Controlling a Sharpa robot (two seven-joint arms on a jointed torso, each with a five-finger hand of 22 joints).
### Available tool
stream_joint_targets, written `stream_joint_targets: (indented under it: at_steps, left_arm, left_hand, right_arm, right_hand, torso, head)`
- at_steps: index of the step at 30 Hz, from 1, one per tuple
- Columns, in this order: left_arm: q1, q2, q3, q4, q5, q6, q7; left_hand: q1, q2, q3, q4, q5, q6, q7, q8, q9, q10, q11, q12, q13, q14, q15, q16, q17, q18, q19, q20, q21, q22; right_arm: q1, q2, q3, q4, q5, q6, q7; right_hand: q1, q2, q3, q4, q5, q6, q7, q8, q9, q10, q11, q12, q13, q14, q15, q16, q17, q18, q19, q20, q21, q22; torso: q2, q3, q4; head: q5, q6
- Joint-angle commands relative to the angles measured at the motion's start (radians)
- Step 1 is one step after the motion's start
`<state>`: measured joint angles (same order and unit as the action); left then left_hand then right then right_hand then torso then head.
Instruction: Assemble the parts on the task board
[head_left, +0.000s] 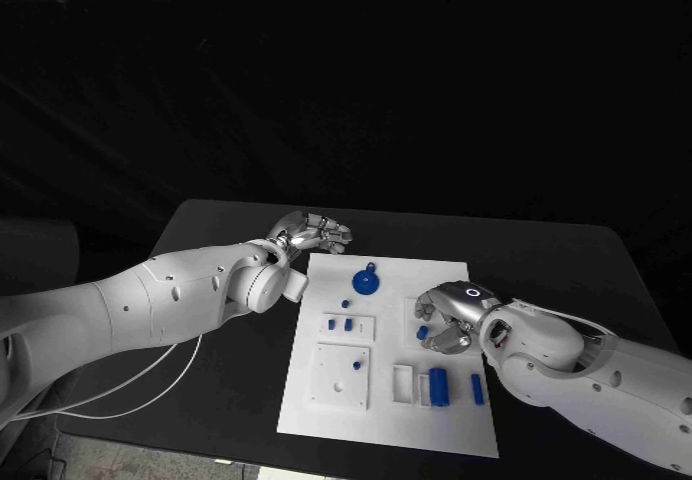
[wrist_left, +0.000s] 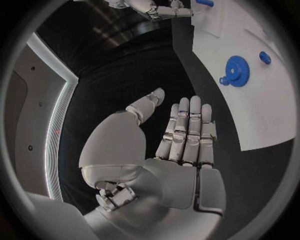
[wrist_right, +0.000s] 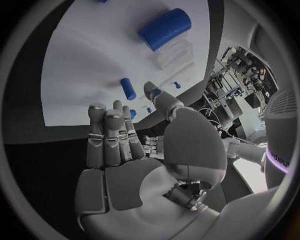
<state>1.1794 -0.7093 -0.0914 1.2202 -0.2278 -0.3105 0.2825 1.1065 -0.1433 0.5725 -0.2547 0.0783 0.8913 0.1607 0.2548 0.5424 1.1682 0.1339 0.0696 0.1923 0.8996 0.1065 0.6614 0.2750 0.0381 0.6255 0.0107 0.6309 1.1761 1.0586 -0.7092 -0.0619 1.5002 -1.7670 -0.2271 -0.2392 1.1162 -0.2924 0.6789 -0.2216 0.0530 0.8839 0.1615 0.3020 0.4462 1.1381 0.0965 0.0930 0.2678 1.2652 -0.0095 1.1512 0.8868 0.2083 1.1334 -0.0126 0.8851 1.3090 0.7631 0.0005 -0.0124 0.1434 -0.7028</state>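
Task board (head_left: 450, 272): white flat plate, mid-table. Right hand (head_left: 447, 322) over board's right edge, holds nothing; right wrist view shows fingers (wrist_right: 107, 135) straight, apart. Left hand (head_left: 315, 234) off board's far-left corner, fingers (wrist_left: 187, 127) extended, empty. Blue toothed gear (head_left: 366, 281) far on board; blue cylinder (head_left: 438, 385) near edge. Bare black table (head_left: 577, 262) right.

Blue parts (head_left: 368, 280) scattered on white task board (head_left: 433, 420)
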Motion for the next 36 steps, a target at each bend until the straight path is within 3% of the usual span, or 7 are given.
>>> stream_joint_targets:
  at_steps: [1, 13, 15, 25, 36]
  left_arm:
    - [0.001, 0.001, 0.001, 0.001, 0.005, 0.013, 0.008]
    - [0.001, -0.001, 0.001, 0.002, 0.005, 0.014, 0.008]
    - [0.001, -0.002, 0.001, 0.002, 0.005, 0.013, 0.007]
    - [0.001, -0.003, 0.001, 0.002, 0.005, 0.013, 0.005]
    - [0.001, -0.003, 0.001, 0.002, 0.005, 0.013, 0.006]
  left_hand:
    - [-0.001, 0.011, -0.005, -0.001, -0.001, -0.006, 0.001, 0.004, -0.001, -0.008, -0.001, 0.0, -0.001, 0.002, 0.003, -0.005, 0.001, -0.003, -0.006, -0.002, -0.005, 0.002]
    - [0.0, 0.012, -0.004, 0.0, -0.001, -0.006, 0.001, 0.004, -0.001, -0.008, -0.001, 0.0, -0.002, 0.003, 0.003, -0.006, 0.003, -0.003, -0.006, -0.002, -0.005, 0.002]
    - [0.0, 0.012, -0.004, 0.0, -0.001, -0.006, 0.001, 0.004, -0.001, -0.008, -0.001, 0.0, -0.002, 0.003, 0.003, -0.006, 0.003, -0.003, -0.006, -0.002, -0.005, 0.002]
    - [0.0, 0.012, -0.004, -0.001, -0.001, -0.007, 0.001, 0.004, -0.001, -0.008, -0.001, 0.0, -0.002, 0.003, 0.003, -0.007, 0.003, -0.003, -0.006, -0.002, -0.006, 0.002]
    - [0.0, 0.012, -0.004, -0.001, -0.001, -0.007, 0.001, 0.004, -0.002, -0.008, -0.001, 0.0, -0.002, 0.003, 0.003, -0.008, 0.004, -0.003, -0.006, -0.002, -0.006, 0.003]
  right_arm:
    - [-0.003, 0.004, -0.002, 0.002, -0.037, 0.021, -0.001]
    - [-0.01, 0.016, -0.008, -0.013, -0.061, 0.022, -0.006]
    - [-0.011, 0.017, -0.01, -0.016, -0.063, 0.023, -0.006]
    - [-0.016, 0.036, -0.02, -0.037, -0.079, 0.012, -0.007]
    - [-0.019, 0.039, -0.022, -0.041, -0.082, -0.011, -0.002]
  right_hand:
    - [0.021, 0.002, 0.034, 0.021, -0.004, 0.021, 0.002, 0.012, 0.006, 0.037, -0.007, 0.017, 0.01, 0.005, -0.014, 0.004, -0.002, 0.054, 0.01, -0.006, -0.001, 0.016]
    - [0.056, 0.041, 0.1, 0.052, -0.004, 0.084, -0.027, 0.049, 0.022, 0.105, -0.036, 0.054, 0.035, 0.015, -0.042, 0.01, -0.002, 0.054, 0.022, -0.01, 0.011, 0.02]
    - [0.066, 0.059, 0.119, 0.053, -0.004, 0.095, -0.032, 0.055, 0.025, 0.117, -0.041, 0.062, 0.041, 0.014, -0.047, 0.01, -0.002, 0.054, 0.02, -0.011, 0.011, 0.019]
    - [0.064, 0.055, 0.13, 0.05, -0.004, 0.099, -0.034, 0.056, 0.026, 0.119, -0.044, 0.064, 0.046, 0.015, -0.05, 0.01, -0.002, 0.054, 0.02, -0.01, 0.014, 0.02]
    - [0.061, 0.062, 0.169, 0.054, -0.004, 0.123, -0.043, 0.067, 0.033, 0.139, -0.052, 0.077, 0.063, 0.017, -0.058, 0.008, -0.004, 0.054, 0.021, -0.009, 0.019, 0.019]
  torso:
    - [0.0, -0.0006, -0.0007]
    - [0.0, -0.0002, -0.0003]
    - [0.0, -0.0004, -0.0005]
    - [0.0, 0.0, -0.0009]
    - [-0.001, -0.0005, -0.0014]
  head:
    - [0.0, -0.002]
    - [0.0, -0.006]
    - [0.0, -0.007]
    - [0.0, -0.01]
    - [0.001, -0.012]
